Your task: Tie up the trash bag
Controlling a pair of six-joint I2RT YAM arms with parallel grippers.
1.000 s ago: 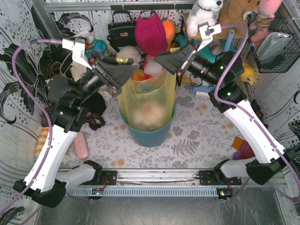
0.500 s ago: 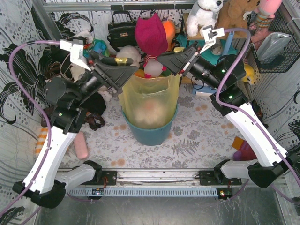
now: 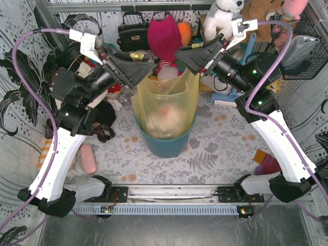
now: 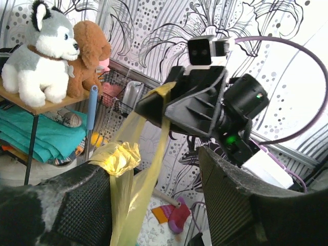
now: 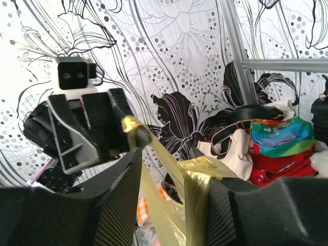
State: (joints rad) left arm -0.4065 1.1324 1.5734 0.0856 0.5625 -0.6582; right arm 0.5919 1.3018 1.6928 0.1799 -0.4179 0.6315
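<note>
Yellow plastic is bunched over the tip of one finger of the left gripper (image 4: 154, 163). Its jaws stand wide apart, so the film hooks on that finger rather than being pinched. From there a taut strip runs across to the right gripper (image 5: 174, 169). Another wad of the same plastic sits there against one finger, with the jaws partly apart. I cannot tell whether that wad is clamped.

Both grippers are raised on either side of the trash bag (image 3: 164, 105) and hold its mouth up and spread between them. The bag hangs upright with its lower part inside the teal bin (image 3: 165, 147), and crumpled white paper (image 3: 163, 123) shows through it. The bin stands on the patterned table (image 3: 215, 148) between the two arms. Behind it are a black handbag (image 3: 132, 33) and a magenta soft toy (image 3: 164, 36).
</note>
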